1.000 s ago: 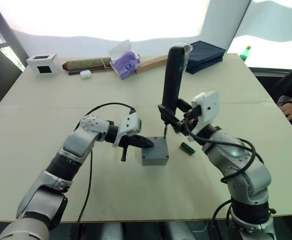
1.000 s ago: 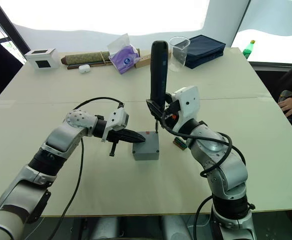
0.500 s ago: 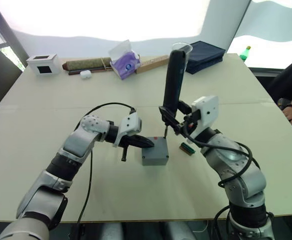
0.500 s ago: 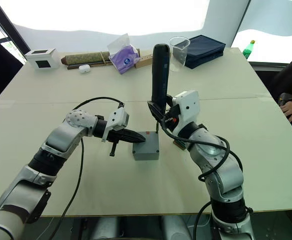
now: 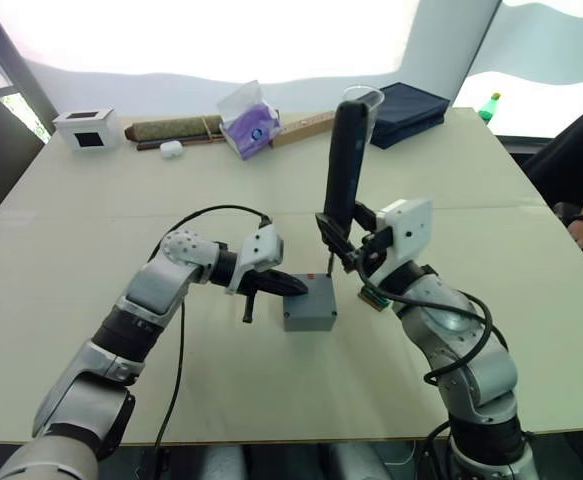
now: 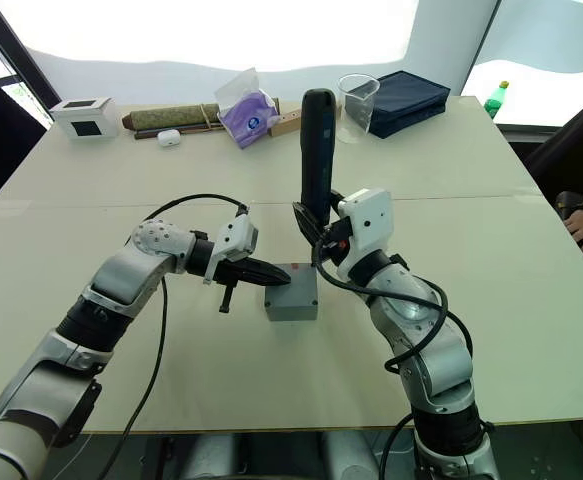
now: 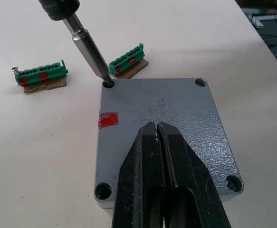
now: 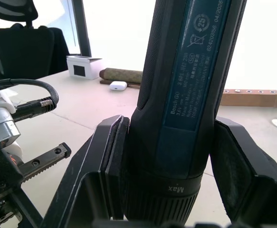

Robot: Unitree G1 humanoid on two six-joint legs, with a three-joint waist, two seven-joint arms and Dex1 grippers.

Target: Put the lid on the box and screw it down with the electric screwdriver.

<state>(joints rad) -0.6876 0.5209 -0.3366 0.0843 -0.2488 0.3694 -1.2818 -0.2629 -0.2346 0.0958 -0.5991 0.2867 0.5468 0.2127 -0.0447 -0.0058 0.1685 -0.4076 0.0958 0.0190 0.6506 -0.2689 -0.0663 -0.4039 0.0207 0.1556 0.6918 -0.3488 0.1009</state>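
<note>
Left gripper (image 7: pixel 158 127), fingers pressed together, pins the square grey lid (image 7: pixel 176 114) onto the grey box (image 5: pixel 309 312) mid-table. My right gripper (image 8: pixel 169 156) clamps the matte-black electric screwdriver (image 5: pixel 343 160), bit in one corner hole. I judge one other corner remains.

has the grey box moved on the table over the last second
No. The box sits where it was, just past the left gripper pressing on its lid.
</note>
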